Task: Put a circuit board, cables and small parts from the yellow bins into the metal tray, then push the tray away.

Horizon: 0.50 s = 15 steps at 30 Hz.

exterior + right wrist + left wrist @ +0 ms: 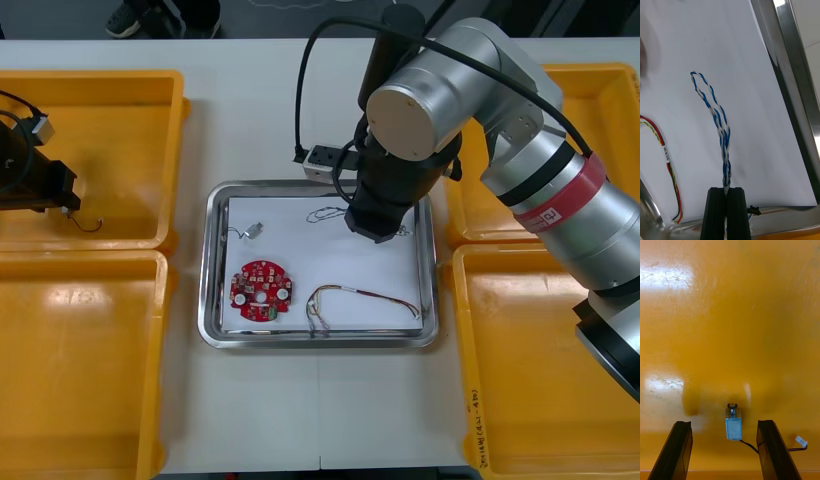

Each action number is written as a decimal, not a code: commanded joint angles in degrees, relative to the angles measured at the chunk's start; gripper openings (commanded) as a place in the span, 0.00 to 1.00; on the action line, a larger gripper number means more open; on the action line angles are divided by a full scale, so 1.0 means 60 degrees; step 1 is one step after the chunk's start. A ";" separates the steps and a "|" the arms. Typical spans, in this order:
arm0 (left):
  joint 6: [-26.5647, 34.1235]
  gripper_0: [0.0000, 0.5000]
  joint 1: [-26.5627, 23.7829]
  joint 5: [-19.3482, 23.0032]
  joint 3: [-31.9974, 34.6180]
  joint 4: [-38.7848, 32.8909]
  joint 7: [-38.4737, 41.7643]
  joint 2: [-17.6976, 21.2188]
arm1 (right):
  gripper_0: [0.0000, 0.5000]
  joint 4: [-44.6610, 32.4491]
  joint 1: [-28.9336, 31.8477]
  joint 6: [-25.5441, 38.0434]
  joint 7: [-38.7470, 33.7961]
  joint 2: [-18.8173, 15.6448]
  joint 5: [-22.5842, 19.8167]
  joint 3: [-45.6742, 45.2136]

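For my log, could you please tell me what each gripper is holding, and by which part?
The right gripper pinches the twisted blue and white cable near its middle; the left gripper holds nothing.

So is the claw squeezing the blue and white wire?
Shut on it. The right claw pinches the blue and white cable between its fingers, over the metal tray. The left claw stands open over a small metal part.

The worktop [260, 420] is light and plain, with a thin seam; beyond its far edge the floor [60, 18] is dark.
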 commanded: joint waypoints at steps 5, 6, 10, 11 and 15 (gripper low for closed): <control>-0.0511 1.00 -0.0356 -0.0008 -0.0086 0.0351 0.0256 -0.0015 | 0.00 0.0423 -0.0481 -0.0560 0.0232 0.0264 0.0261 0.0761; -0.0540 1.00 -0.0356 -0.0008 -0.0086 0.0409 0.0256 -0.0044 | 0.00 0.0467 -0.0481 -0.0575 0.0247 0.0279 0.0246 0.0775; -0.0819 1.00 -0.0356 -0.0023 -0.0086 0.0746 0.0183 -0.0206 | 0.00 0.0760 -0.0496 -0.0765 0.0393 0.0352 0.0246 0.1010; -0.0863 1.00 -0.0356 -0.0052 -0.0086 0.0775 0.0168 -0.0264 | 0.00 0.0789 -0.0481 -0.0883 0.0408 0.0352 0.0246 0.1127; -0.0892 1.00 -0.0342 -0.0140 -0.0086 0.0878 0.0153 -0.0367 | 0.00 0.0936 -0.0496 -0.1234 0.0423 0.0367 0.0261 0.1405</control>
